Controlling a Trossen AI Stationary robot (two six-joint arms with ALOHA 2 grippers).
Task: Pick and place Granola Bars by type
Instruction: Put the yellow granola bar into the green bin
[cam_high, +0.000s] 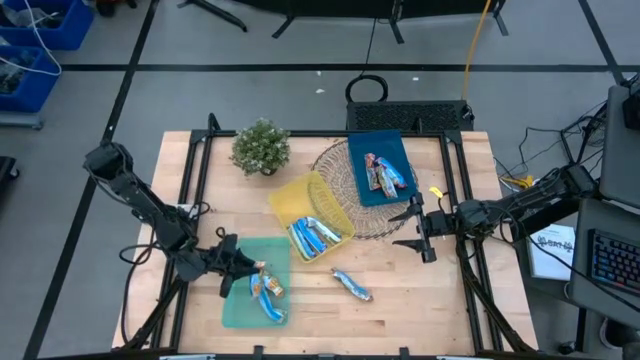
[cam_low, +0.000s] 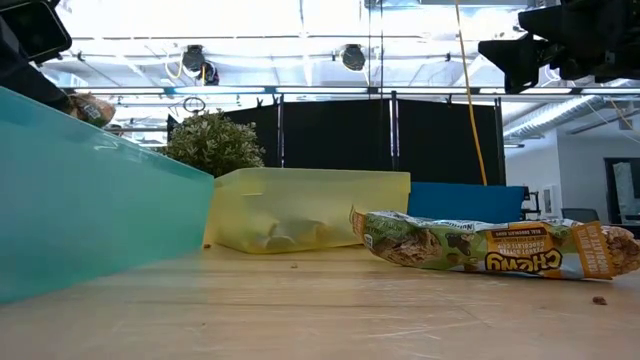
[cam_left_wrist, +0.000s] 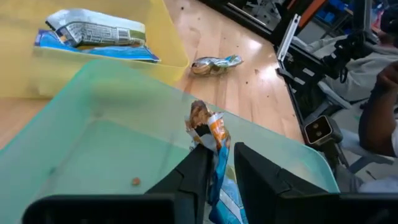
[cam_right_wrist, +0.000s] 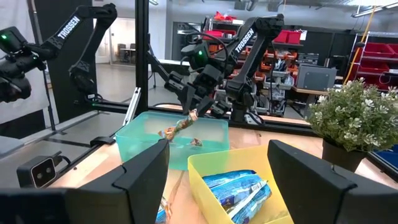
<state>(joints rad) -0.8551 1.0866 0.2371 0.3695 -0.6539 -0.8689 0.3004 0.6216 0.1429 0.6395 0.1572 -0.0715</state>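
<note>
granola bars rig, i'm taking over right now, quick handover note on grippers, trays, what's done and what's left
Left gripper: opening to release a bar, down in the green tray.
Right gripper: open, waiting beside the blue tray, holding nothing.
Done: bars lie in the green tray, the yellow tray and the blue tray.
Left: drop the held bar, then sort the loose bar lying on the table.

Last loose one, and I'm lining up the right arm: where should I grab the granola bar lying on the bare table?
Take the loose granola bar across its narrow middle, coming straight down with open fingers. It lies flat and clear of the yellow tray and green tray, so both long sides are free. The right gripper hangs open nearby.
</note>
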